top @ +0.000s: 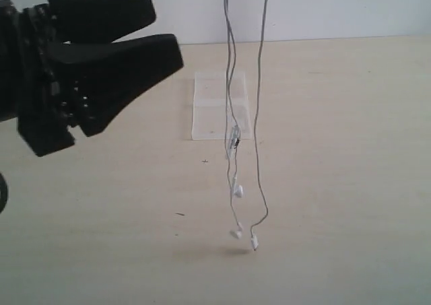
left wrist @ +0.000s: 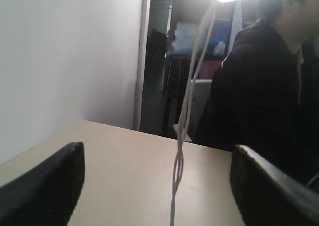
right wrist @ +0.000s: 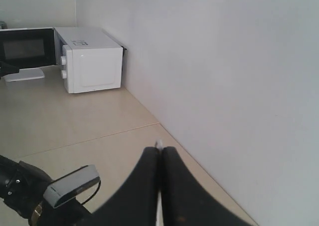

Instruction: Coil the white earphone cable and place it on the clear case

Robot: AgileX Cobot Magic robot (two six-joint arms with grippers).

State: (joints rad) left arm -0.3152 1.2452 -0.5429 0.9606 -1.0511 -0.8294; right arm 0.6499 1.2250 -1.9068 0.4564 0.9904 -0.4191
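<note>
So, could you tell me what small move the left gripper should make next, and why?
Probably ease the open left gripper toward the white earphone cable: it hangs uncoiled from the shut right gripper, earbuds dangling near the clear case.

Colour log. I read the left pincer (top: 168, 34) as matte black all over, with no markings. The right pincer (right wrist: 160, 153) is the same black, and a white sliver of the white earphone cable (top: 232, 116) shows at its fingertips. Beyond the left pincer's tips the cable looks grey against the wall (top: 337, 9), with white earbuds and one dark fleck midway. The clear case (top: 210, 110) behind it is colourless with whitish edges. The table (top: 337, 184) is plain pale beige. Beyond the right pincer, the microwave (right wrist: 92, 61) has a white body and a black door.
</note>
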